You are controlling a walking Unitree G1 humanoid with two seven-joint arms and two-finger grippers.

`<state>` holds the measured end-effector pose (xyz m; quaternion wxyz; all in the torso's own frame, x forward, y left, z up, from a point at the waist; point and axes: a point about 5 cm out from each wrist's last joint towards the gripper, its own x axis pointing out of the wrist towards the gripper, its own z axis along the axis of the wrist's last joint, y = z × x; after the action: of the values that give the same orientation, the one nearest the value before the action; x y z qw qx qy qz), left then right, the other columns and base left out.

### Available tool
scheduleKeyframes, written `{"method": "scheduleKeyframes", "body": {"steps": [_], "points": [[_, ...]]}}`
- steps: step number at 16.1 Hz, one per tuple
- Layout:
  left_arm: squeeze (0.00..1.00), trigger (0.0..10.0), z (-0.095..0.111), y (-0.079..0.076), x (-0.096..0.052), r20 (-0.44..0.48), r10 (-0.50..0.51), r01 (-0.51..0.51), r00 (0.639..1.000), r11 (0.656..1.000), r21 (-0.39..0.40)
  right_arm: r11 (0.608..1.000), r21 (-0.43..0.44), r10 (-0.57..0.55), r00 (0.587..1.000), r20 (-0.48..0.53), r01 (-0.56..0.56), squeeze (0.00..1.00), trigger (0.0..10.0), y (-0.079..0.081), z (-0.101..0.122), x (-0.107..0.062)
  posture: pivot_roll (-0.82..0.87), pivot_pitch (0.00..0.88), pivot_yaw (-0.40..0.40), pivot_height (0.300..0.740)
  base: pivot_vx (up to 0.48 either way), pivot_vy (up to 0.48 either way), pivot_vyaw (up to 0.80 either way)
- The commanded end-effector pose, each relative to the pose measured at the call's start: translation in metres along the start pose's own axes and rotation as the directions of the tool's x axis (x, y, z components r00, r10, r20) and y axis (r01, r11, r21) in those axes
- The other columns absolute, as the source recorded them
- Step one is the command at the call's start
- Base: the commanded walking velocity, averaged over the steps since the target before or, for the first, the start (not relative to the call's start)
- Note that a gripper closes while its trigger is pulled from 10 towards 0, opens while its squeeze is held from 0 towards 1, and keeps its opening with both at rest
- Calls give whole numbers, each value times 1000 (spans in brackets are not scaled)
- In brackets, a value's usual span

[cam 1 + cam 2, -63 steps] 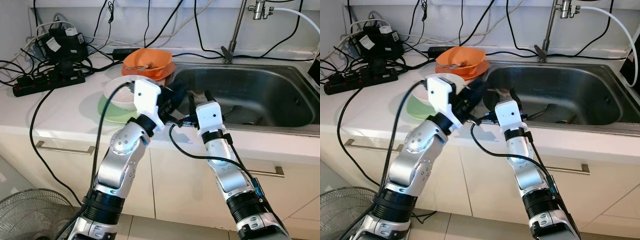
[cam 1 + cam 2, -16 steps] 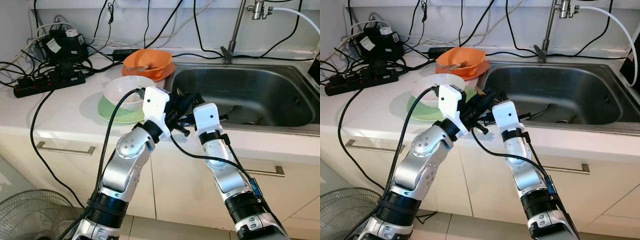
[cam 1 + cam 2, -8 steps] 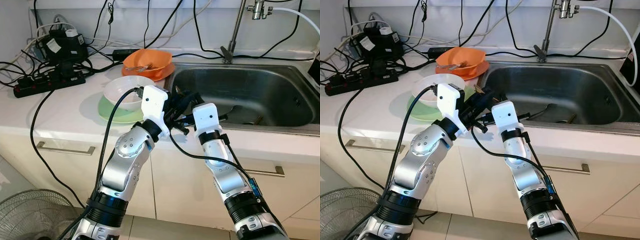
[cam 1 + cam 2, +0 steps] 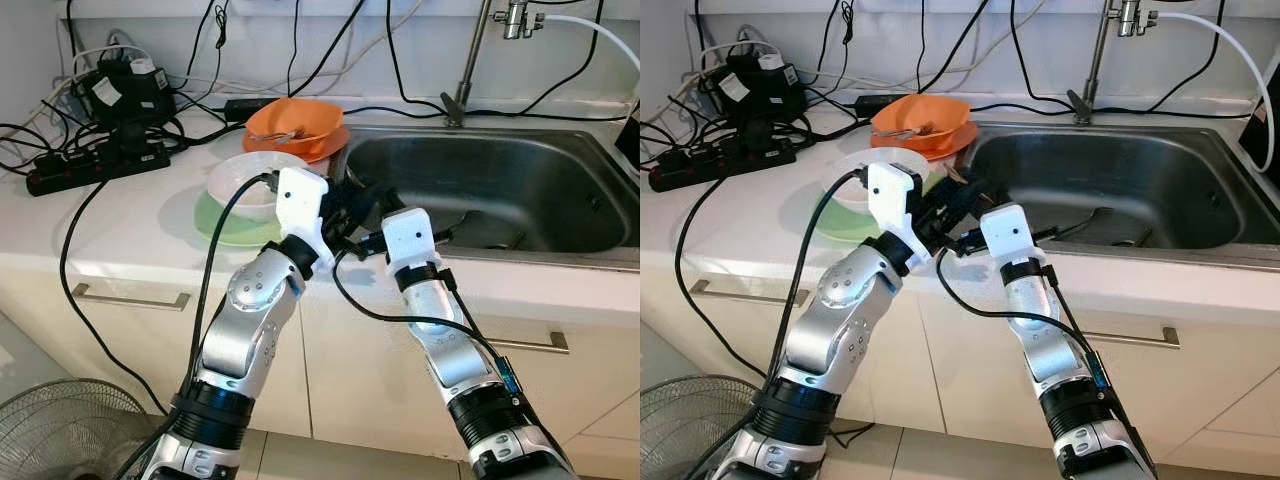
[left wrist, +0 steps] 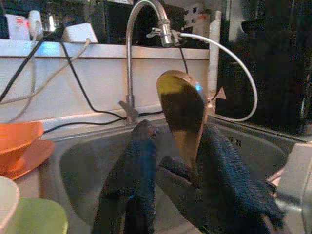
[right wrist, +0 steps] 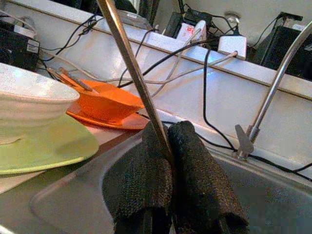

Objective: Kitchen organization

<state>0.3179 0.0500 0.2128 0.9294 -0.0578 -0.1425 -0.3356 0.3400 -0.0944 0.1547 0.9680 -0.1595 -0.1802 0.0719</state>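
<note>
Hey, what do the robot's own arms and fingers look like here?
Both arms are silver metal with black joint bands, white boxy wrist housings and looping black cables. The left gripper and right gripper have long black fingers with textured pads.

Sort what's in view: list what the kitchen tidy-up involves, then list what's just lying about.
In the job: left claw open, empty; right claw shut on spoon; sink; white bowl; green plate; orange bowl.

Lying about: power strip; cables; fan.
</note>
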Motion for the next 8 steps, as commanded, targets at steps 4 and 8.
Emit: {"method": "scheduleKeyframes", "body": {"steps": [4,8], "points": [[1000,10000,-3,13,-5,-29,65,-65,997,998,-5,1000,8,-28,1000,14,28,0,0,-6,3,4,42,0,76,740,0,0,0],[0,10000,-1,8,-9,-14,27,-27,1000,999,-47,999,4,-43,999,7,43,0,0,-10,3,7,45,0,72,740,0,0,0]]}}
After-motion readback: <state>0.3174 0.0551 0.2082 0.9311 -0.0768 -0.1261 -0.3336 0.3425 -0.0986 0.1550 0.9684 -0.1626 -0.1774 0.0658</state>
